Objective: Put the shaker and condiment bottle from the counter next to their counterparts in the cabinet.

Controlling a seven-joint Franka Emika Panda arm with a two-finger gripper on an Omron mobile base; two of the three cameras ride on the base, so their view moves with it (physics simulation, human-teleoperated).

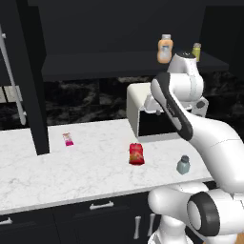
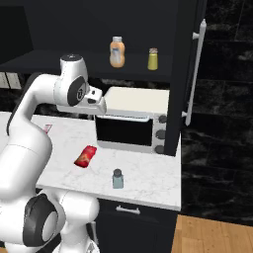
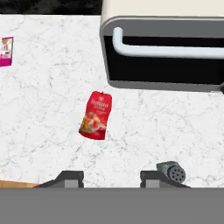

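Lying flat mid-surface [image 1: 95, 176]: red condiment bottle [image 3: 96, 115] with white lettering. Standing near the front edge: grey-blue shaker [image 1: 183, 165], dark-capped, half cut off in hand view. Up in the cabinet [image 2: 74, 59]: orange bottle [image 2: 117, 51], yellow-green shaker [image 2: 153, 59]. Pincer [image 3: 111, 177] raised over bare marble, tips parted, holding nothing.

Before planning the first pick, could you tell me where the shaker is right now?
The shaker stands upright near the counter's front edge, right of the red bottle and in front of the toaster oven.
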